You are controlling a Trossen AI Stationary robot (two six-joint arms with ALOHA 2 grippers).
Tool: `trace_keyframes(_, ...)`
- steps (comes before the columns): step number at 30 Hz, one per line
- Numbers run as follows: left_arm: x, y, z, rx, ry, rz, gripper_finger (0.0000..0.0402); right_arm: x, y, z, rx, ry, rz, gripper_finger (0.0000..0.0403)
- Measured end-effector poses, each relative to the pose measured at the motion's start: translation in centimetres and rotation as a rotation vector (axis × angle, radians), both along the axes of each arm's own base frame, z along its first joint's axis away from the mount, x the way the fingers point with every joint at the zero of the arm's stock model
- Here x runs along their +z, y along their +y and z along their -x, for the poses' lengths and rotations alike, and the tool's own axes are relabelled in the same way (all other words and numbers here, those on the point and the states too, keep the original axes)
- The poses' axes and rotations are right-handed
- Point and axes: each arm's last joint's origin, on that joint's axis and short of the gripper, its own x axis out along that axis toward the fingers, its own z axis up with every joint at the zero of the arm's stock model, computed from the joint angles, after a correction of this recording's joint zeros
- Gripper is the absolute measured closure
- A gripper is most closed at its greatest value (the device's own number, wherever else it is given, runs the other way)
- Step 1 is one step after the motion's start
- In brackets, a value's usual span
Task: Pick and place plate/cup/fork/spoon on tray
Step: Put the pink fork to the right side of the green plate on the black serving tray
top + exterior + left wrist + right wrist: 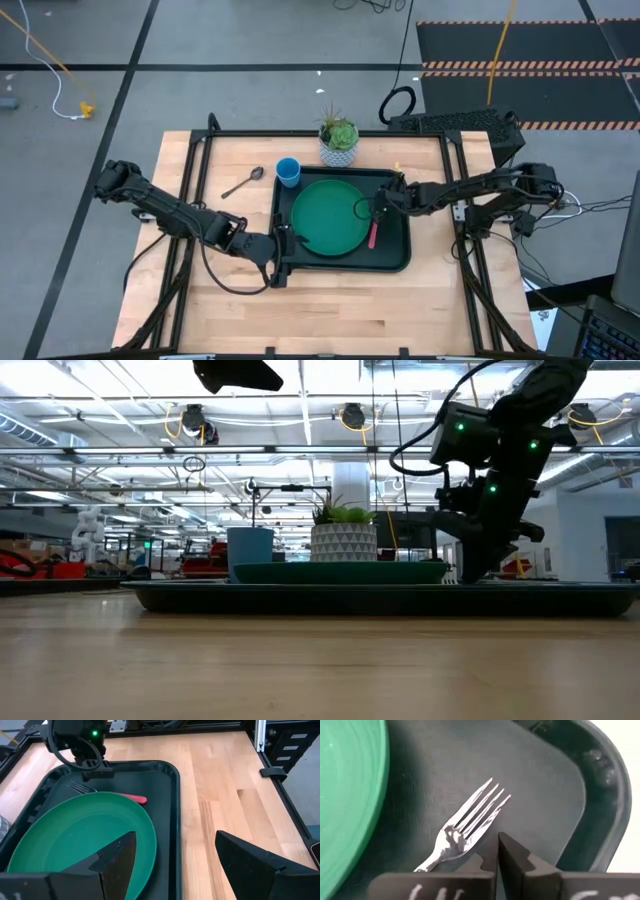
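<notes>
Here, nearest you, the left gripper [281, 262] hangs raised at the tray's [400, 262] front-left corner, its fingers [112, 857] spread apart and holding nothing — a waiting pose, it seems, kept clear of the work. The plate [330, 216] already lies flat in the tray, filling its left and middle part, so you may count that item as placed.

Further in, the fork [373, 233] lies in the tray just right of the plate, red handle toward the front, silvery tines [470, 822] toward the back; from the left wrist the tines show at the plate's far rim. The right gripper [378, 208] sits directly over the fork's head, jaws pressed together on nothing — the right wrist view shows the tines lying free beside the closed fingertips. You may judge the fork as not held.

In the tray's back-left corner, the cup [288, 172] stands upright, and the spoon [242, 183] lies on the table to its left — the spoon not yet on the tray. A potted plant [339, 141] stands behind the tray.
</notes>
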Motion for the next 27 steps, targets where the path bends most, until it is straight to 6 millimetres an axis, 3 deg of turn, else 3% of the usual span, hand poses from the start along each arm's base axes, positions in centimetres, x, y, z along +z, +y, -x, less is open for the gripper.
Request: trace_keyframes(27, 0.1, 0.3, -0.1, 0.022, -0.010, 0.007, 0.0126, -1.3, 0.0, 0.2, -0.002, -0.122, 0.010, 0.0403)
